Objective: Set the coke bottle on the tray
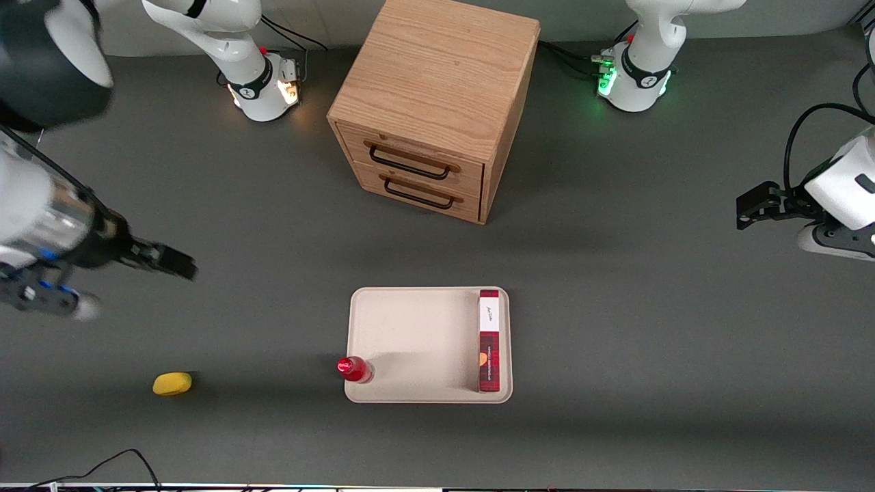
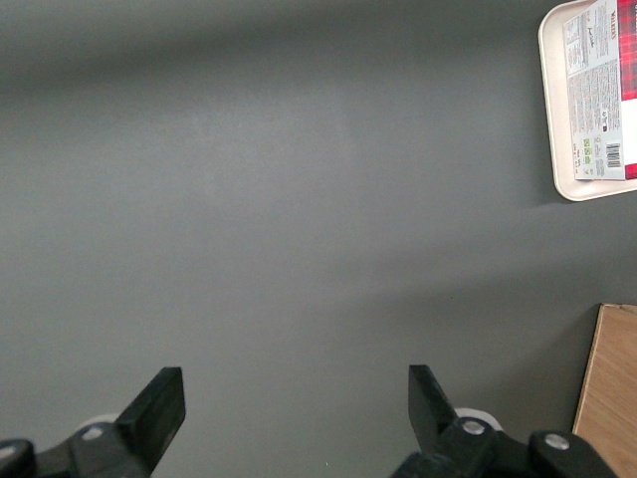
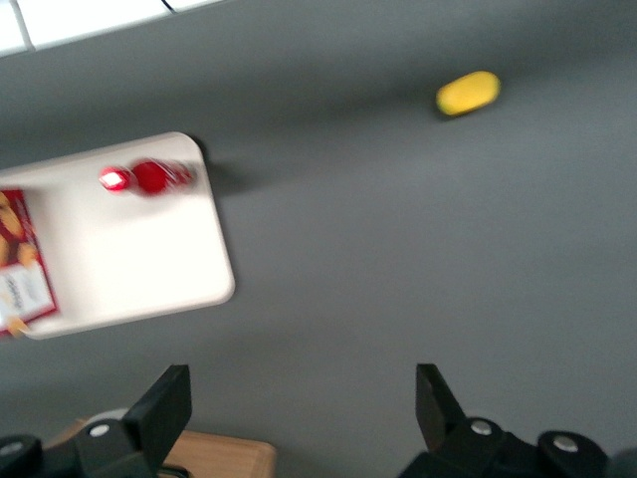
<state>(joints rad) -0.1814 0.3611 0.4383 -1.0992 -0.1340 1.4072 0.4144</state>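
Coke bottle [image 1: 354, 369] stands upright at the tray [image 1: 410, 328] corner nearest the yellow lump [image 1: 171, 383] — apparently just on the rim; small, rigid, likely light and slick, so the body below the narrow neck looks the best hold. Claw [image 1: 174, 263] hangs open, empty, well apart over the bench toward the working arm's end. Only the front view shows the wooden drawer cabinet [image 1: 431, 109] in full — the right wrist view shows bottle [image 3: 149, 178] over tray [image 3: 129, 259].

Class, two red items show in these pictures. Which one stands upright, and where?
The coke bottle, a small all-red bottle standing upright at the tray's corner. The red plaid box lies on its narrow side on the tray. The gripper hangs open, away from both.
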